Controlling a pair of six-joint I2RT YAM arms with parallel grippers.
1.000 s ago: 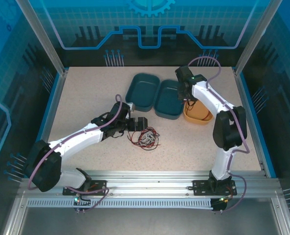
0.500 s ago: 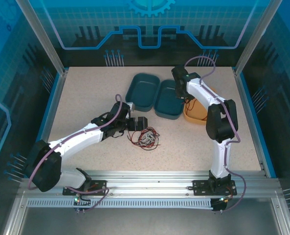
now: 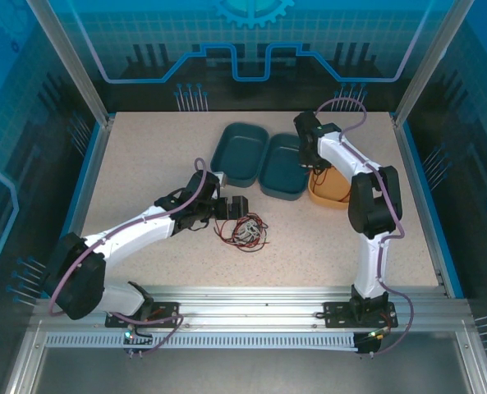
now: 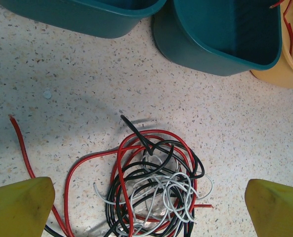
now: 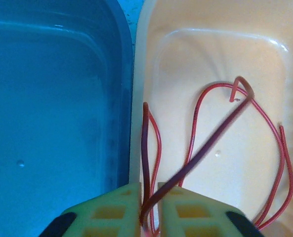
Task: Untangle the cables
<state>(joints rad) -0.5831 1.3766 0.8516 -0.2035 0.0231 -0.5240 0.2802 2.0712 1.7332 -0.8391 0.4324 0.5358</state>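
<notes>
Right gripper (image 5: 148, 207) closed on a red cable (image 5: 145, 148); left gripper (image 4: 148, 210) fully open.
Held cable loops inside the yellow tray (image 5: 215, 49), beside the blue tray (image 5: 57, 123); the red, black and white tangle (image 4: 151, 192) lies mid-way across the bench (image 3: 144, 164), below the left gripper.

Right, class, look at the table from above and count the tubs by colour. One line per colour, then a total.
Teal tubs: 2
Orange tub: 1
Total: 3 tubs
</notes>
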